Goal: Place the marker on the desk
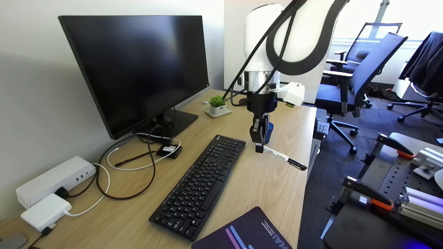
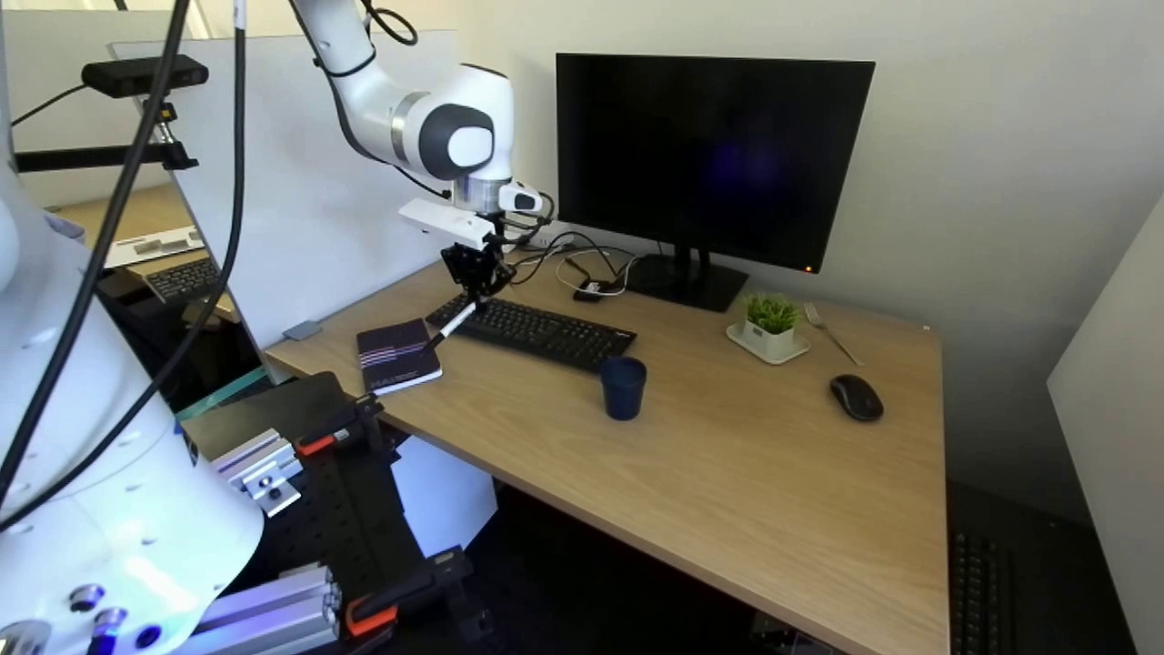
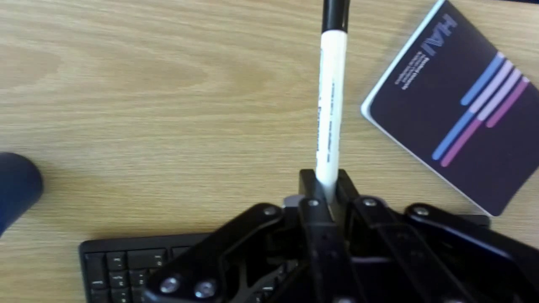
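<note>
Wrist view, left to right: smooth blue cup (image 3: 19,187), rounded, partly in view. Black keyboard (image 3: 126,261), low slab, rows of square keys, partly behind the gripper (image 3: 327,185). Gripper: black angular links, round bolt heads, fingers (image 3: 309,183) pinched on the white end of the marker (image 3: 330,101), so grasping it. Marker: slim smooth white barrel, fine print, black end, held over the desk (image 3: 168,105); height above it hard to judge. Notebook (image 3: 446,122) at right: dark cover, coloured stripes, pale page edges, lies at an angle, a corner just beside the keyboard.

Edges: desk is light grained wood; long straight edge in both exterior views, marker's black end pointing toward it. Open wood between cup and marker. In an exterior view, monitor (image 2: 709,164) stands behind the keyboard; wide wood stretch from cup to mouse (image 2: 857,398).
</note>
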